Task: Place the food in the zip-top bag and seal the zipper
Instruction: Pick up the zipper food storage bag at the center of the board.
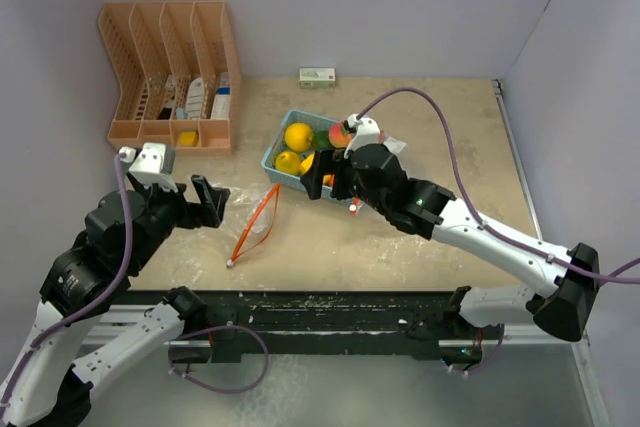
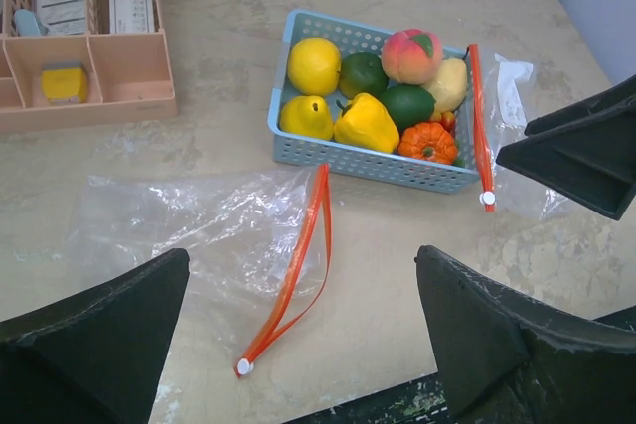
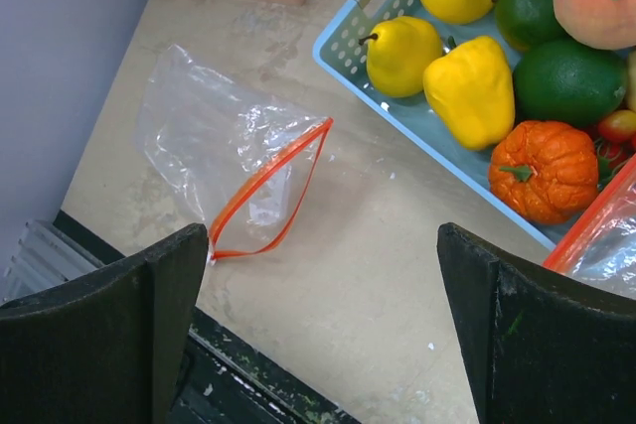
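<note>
The left gripper [image 2: 303, 285] stands wide open and holds nothing, above a clear bag [image 2: 189, 230] lying flat on the table [image 2: 397, 245] with its orange zipper [image 2: 298, 265] parted. The right gripper [image 3: 320, 245], equally wide and empty, hangs beside the blue basket [image 3: 417, 141] holding the food [image 3: 467, 86]. A second bag [image 2: 512, 96] lies against the basket's right end.

Beige speckled table [image 1: 330, 247]: pink organizer [image 1: 140, 133] back-left, sm. green/white box [image 1: 318, 77] by back wall, lt-blue basket [image 2: 370, 162] mid. Clear zip bag [image 2: 189, 230] w/ orange zipper flat, front-left of basket. 2nd bag [image 2: 512, 96] touching basket's rt side.
</note>
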